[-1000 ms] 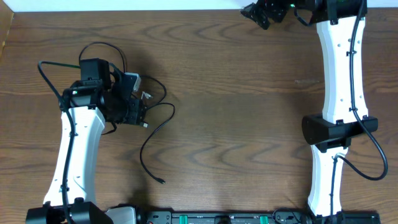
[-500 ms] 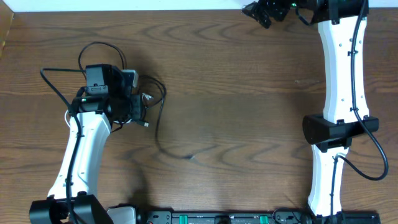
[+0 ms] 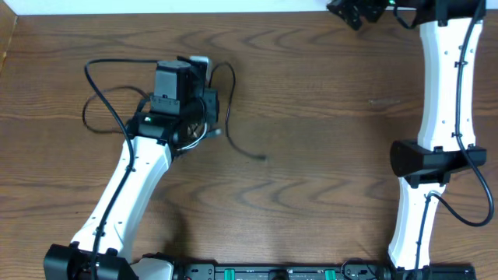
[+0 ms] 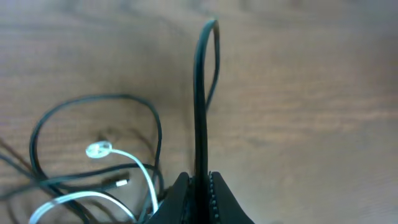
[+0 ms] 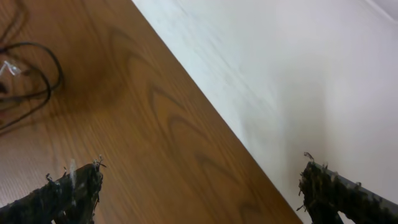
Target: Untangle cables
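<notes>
My left gripper (image 4: 200, 181) is shut on a long black cable (image 4: 200, 99), which rises straight out of the jaws and bends over at the top. In the overhead view the left gripper (image 3: 208, 103) sits at the back left of the table. The black cable's free end (image 3: 262, 158) trails to its right, and more of it loops to the arm's left (image 3: 88, 78). A white cable (image 4: 144, 177) with a small plug (image 4: 98, 149) curls among black loops left of the jaws. My right gripper (image 5: 202, 186) is open and holds nothing, over the table's back edge (image 3: 354, 12).
A pale wall or floor strip (image 5: 280, 81) begins just past the table's back edge. Thicker black leads run along both white arms (image 3: 436, 93). The arm bases and a black rail (image 3: 272, 272) line the front edge. Bare wood (image 3: 327, 155) lies between the arms.
My left gripper shut on the black cable, then swung right and toward the back, dragging the cable's free end up from near the front edge. The right arm shifted slightly right.
</notes>
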{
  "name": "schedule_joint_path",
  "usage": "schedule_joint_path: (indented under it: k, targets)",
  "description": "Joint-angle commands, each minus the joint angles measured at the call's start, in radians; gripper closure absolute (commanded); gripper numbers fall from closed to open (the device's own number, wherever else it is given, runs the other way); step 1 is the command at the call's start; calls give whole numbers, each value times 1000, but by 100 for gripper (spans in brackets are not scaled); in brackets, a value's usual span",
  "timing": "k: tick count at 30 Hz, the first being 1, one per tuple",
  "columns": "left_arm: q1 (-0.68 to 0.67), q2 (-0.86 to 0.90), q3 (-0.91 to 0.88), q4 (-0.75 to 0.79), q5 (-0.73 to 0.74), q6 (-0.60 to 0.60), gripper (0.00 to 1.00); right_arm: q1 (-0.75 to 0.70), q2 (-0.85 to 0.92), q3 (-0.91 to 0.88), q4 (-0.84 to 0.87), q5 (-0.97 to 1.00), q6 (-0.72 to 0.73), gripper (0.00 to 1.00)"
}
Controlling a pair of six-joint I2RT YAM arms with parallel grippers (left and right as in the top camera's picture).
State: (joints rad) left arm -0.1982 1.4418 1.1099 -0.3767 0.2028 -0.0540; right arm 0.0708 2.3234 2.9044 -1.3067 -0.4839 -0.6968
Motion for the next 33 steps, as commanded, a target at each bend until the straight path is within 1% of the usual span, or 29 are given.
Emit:
schedule_joint_path:
  k: [1, 4, 10, 12, 16, 17, 20, 25, 26, 27, 28, 29, 30, 32, 33]
  targets:
    - [-2, 72, 96, 23, 60, -56, 92, -34, -7, 0, -12, -48, 20, 1]
    - [-33, 163, 201, 29, 128, -76, 93, -50, -7, 0, -28, -54, 23, 1]
    - [-161, 304, 435, 21, 119, -58, 93, -53, -7, 0, -36, -54, 23, 1]
    - [-179, 337, 494, 19, 99, -56, 93, -55, -7, 0, -36, -54, 23, 1]
    - [-204, 447, 654, 11, 150, -68, 93, -73, -7, 0, -37, -89, 23, 1]
    - [-221, 487, 713, -14, 139, -64, 93, -83, -7, 0, -37, -99, 25, 1]
    - [-232, 508, 742, -37, 103, -48, 93, -101, -7, 0, -43, -99, 31, 1]
    - [-233, 508, 742, -58, 100, -48, 92, -117, -7, 0, -77, -106, 29, 1]
    - [-233, 507, 743, -72, 99, -48, 88, -115, -6, -1, -96, -106, 21, 1]
    - [-233, 505, 743, -98, 95, -48, 62, -111, -6, -3, -129, -106, -6, 1]
    - [-232, 503, 743, -140, 60, -48, 44, -107, -6, -6, -152, -106, -27, 1]
    - [-232, 499, 743, -177, 7, -42, 39, -99, -6, -14, -183, -108, -49, 1]
    - [-233, 490, 743, -208, -51, -24, 39, -91, -6, -22, -202, -111, -68, 1]
    - [-233, 471, 743, -214, -129, -25, 37, -74, -6, -41, -214, -124, -84, 1]
    - [-232, 441, 743, -213, -212, -22, 36, -54, -6, -64, -212, -129, -87, 1]
